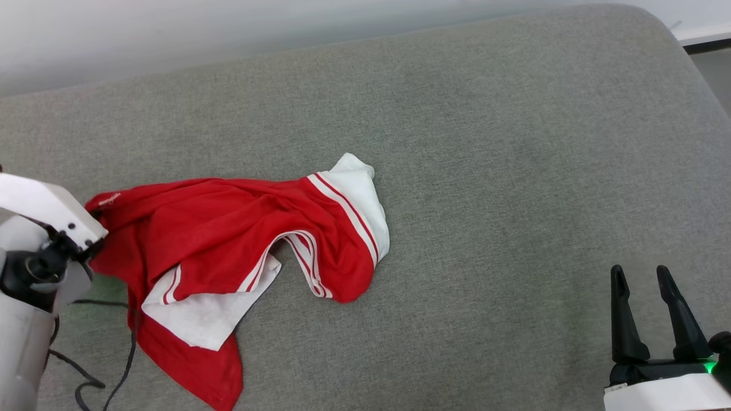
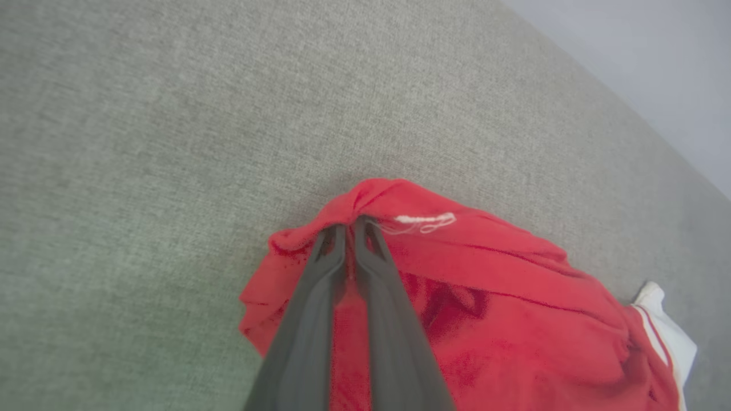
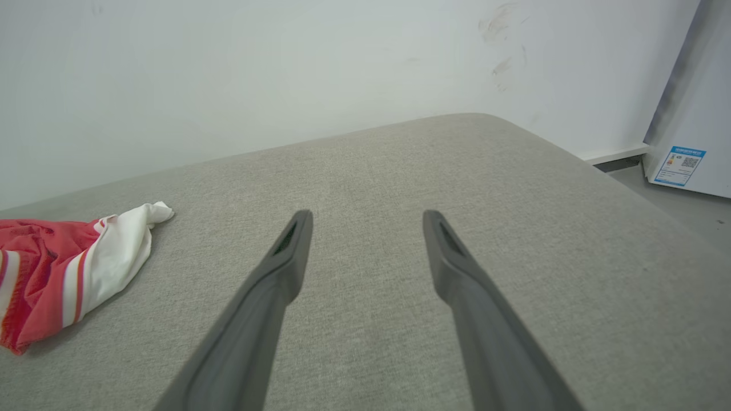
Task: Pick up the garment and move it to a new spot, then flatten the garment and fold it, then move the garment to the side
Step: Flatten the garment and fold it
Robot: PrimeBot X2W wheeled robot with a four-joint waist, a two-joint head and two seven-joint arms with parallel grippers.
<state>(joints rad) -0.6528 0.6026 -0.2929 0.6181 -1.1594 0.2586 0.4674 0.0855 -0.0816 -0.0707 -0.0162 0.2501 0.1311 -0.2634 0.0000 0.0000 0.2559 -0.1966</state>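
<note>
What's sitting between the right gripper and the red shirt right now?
Nothing: the head view shows a bare stretch of grey cushion between the open right gripper and the garment.

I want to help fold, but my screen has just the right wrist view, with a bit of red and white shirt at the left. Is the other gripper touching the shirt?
Observer: Yes. The left gripper is shut on a red fold of the shirt.
Operator: Is the shirt flat?
Observer: No. It lies crumpled on the grey cushion, with a white sleeve over the red.
Operator: Is anything else near it?
Observer: A black cable lies by the shirt's lower left edge.
</note>
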